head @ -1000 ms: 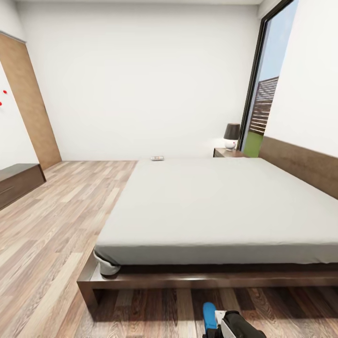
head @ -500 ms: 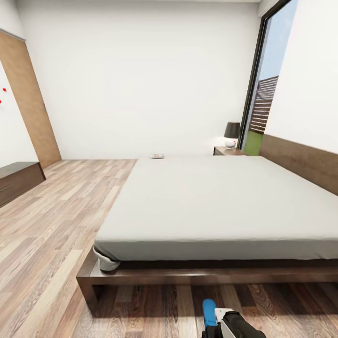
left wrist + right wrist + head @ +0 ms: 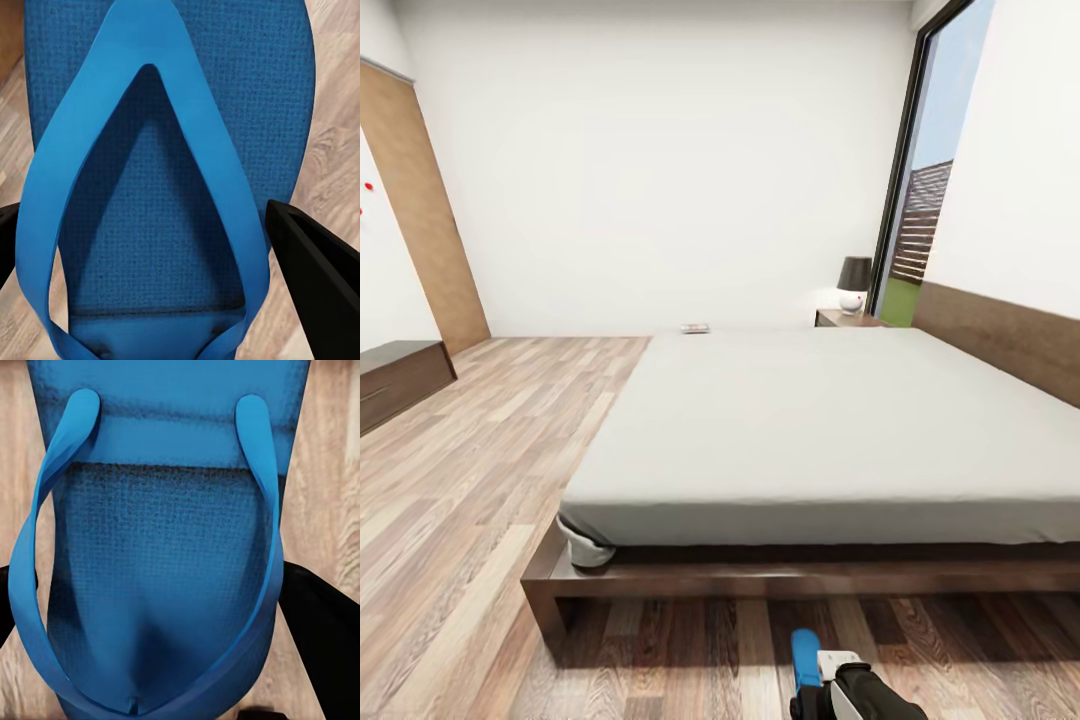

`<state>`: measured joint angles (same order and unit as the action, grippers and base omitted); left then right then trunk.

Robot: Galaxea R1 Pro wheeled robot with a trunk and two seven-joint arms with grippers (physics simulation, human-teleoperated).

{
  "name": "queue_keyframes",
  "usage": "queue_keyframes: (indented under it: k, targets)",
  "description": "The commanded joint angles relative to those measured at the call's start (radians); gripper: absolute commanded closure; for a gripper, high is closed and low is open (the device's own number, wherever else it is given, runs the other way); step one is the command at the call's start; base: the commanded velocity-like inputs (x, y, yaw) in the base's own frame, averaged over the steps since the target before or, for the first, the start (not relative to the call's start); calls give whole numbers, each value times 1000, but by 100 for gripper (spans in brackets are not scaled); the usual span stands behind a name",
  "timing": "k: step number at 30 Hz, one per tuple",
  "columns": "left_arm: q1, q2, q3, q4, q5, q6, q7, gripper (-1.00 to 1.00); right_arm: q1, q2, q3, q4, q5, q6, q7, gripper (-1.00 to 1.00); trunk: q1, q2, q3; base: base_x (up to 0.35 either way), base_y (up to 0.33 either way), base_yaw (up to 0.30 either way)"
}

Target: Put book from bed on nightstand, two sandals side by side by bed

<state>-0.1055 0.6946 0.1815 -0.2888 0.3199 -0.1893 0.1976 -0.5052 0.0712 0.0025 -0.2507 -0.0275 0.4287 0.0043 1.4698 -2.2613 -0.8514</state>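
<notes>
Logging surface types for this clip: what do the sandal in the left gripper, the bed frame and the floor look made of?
Sandal: likely foam, matte blue, fine grid texture.
Bed frame: dark brown wood, slight sheen.
Floor: mixed-tone wood planks, visible grain.

Each hand [image 3: 180, 247] [image 3: 161, 607] around a sandal [image 3: 165, 112] [image 3: 169, 510].

Bright window [image 3: 925, 200] daylight, perhaps slightly soft renders.

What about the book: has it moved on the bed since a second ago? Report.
No. The book lies at the bed's far left corner as before; the camera moved.
</notes>
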Motion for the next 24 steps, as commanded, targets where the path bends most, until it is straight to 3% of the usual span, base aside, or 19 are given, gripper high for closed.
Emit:
queue_keyframes:
  k: [1,15,24]
  targets:
    - [-1,0,-4,0,10,-4,1,100,0,0,0,-2,-3,5,0,100,4,-8,-4,0,0,0]
    - [-1,0,-4,1,10,-4,2,100,0,3,2,-2,-3,2,0,100,57,-106,-48,0,0,0]
    - [-1,-1,-4,0,10,-4,2,100,0,3,3,0,-2,-44,1,100,92,-169,-76,0,0,0]
